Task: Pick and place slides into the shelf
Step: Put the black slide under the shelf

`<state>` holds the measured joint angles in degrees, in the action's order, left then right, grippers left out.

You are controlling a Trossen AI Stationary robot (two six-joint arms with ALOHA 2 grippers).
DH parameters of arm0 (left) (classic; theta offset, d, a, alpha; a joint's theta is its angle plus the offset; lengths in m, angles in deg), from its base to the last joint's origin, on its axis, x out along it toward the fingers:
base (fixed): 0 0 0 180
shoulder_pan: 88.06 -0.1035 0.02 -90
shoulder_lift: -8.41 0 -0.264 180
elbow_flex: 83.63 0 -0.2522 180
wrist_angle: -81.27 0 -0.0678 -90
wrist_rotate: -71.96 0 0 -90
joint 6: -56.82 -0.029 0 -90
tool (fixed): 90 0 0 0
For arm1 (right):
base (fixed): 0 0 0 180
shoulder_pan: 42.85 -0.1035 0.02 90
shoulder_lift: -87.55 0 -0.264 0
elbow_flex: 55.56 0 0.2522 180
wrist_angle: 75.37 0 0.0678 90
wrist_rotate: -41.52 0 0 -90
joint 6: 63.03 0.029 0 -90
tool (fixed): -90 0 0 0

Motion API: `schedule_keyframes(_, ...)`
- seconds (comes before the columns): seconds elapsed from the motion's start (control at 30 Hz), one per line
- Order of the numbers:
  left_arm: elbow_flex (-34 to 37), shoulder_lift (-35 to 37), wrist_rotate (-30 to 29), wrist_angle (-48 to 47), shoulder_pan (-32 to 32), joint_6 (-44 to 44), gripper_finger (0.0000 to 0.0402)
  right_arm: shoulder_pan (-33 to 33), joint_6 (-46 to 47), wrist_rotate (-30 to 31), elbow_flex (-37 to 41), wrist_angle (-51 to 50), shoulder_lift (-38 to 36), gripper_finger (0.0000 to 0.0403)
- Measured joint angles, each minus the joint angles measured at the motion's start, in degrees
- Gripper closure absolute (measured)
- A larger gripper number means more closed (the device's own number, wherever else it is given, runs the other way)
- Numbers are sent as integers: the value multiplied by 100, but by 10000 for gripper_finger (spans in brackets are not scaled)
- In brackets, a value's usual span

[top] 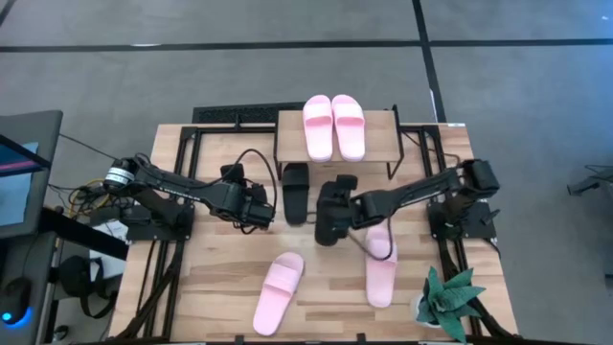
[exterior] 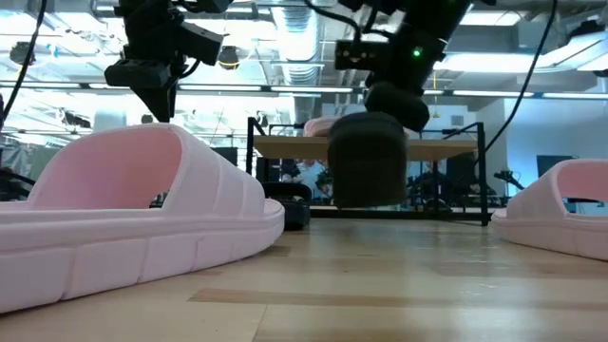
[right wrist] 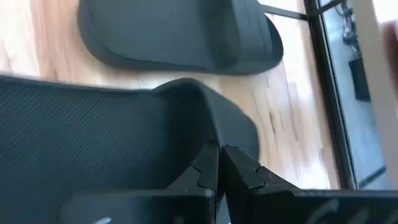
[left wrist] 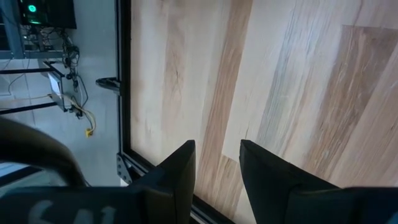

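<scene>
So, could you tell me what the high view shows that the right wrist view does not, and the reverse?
Only the high view shows the shelf carrying two pink slides, two more pink slides on the table, a plant, and the left gripper empty beside the lying black slide.

Only the right wrist view shows the right gripper's fingers pinching the strap of the held black slide.

Both show the right gripper with that slide next to the other black one.

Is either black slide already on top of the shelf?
No. In the high view the shelf carries only two pink slides; one black slide lies on the table, the other is in the right gripper.
</scene>
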<state>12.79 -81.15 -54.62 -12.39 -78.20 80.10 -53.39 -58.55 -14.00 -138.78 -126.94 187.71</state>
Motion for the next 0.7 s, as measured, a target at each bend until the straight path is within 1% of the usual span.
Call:
schedule_keyframes(0.13,73,-2,-15,37,-22,3,286,186,-202,-320,538,613,-454,403)
schedule_keyframes(0.27,164,-2,12,118,-37,47,286,366,-343,-491,894,944,-685,403)
schedule_keyframes(0.47,176,-1,20,144,-38,156,286,616,-783,-769,1073,1442,-638,403)
schedule_keyframes(0.7,176,0,26,135,-39,219,286,894,-1094,-895,1266,1842,-619,403)
